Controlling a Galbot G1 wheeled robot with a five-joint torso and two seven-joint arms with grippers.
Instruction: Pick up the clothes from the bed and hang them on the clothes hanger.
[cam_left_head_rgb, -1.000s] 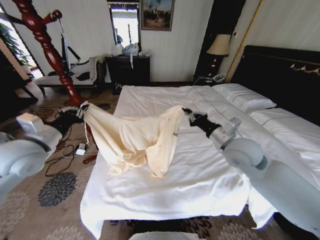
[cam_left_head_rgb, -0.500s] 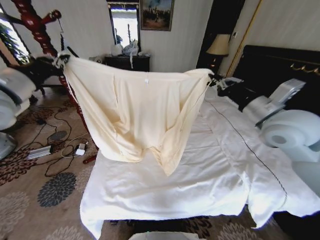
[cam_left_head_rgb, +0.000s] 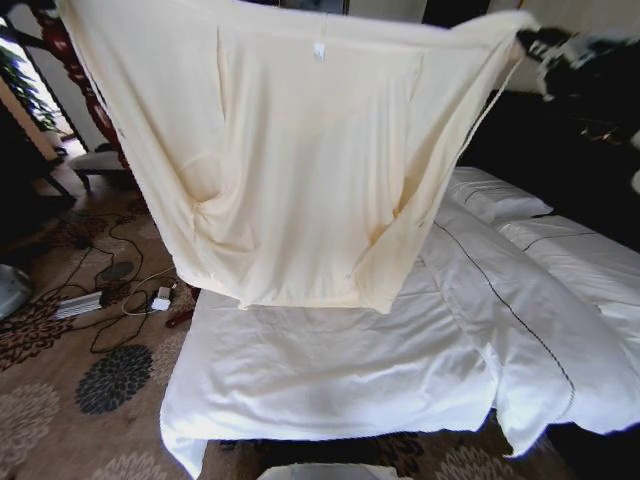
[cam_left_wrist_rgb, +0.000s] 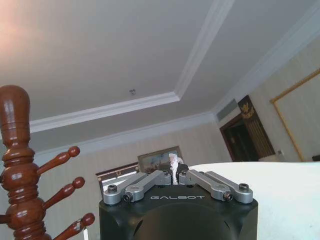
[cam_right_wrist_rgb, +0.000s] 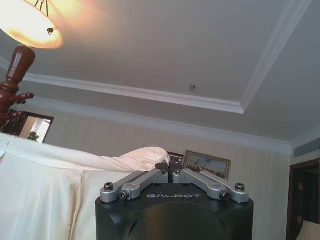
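The clothes (cam_left_head_rgb: 290, 150), a pale cream-yellow top, hang spread wide and high above the bed (cam_left_head_rgb: 330, 370), the hem clear of the white duvet. My right gripper (cam_left_head_rgb: 535, 40) holds one top corner at the upper right. In the right wrist view its fingers (cam_right_wrist_rgb: 171, 172) are shut on a fold of the clothes (cam_right_wrist_rgb: 50, 190). In the left wrist view my left gripper (cam_left_wrist_rgb: 174, 172) is shut on a small pinch of the pale cloth, and more of the clothes (cam_left_wrist_rgb: 270, 200) stretch off to one side. The clothes hanger is hidden.
A dark-red wooden coat stand (cam_left_head_rgb: 70, 60) rises behind the top's left edge, close to the left gripper (cam_left_wrist_rgb: 20, 165). Cables and a power strip (cam_left_head_rgb: 80, 303) lie on the patterned carpet left of the bed. Pillows (cam_left_head_rgb: 495, 195) and a dark headboard (cam_left_head_rgb: 570, 140) are at the right.
Both arms have lifted the clothes higher and pulled them wider. The hem has risen off the duvet, and the left gripper has left the head view at the top.
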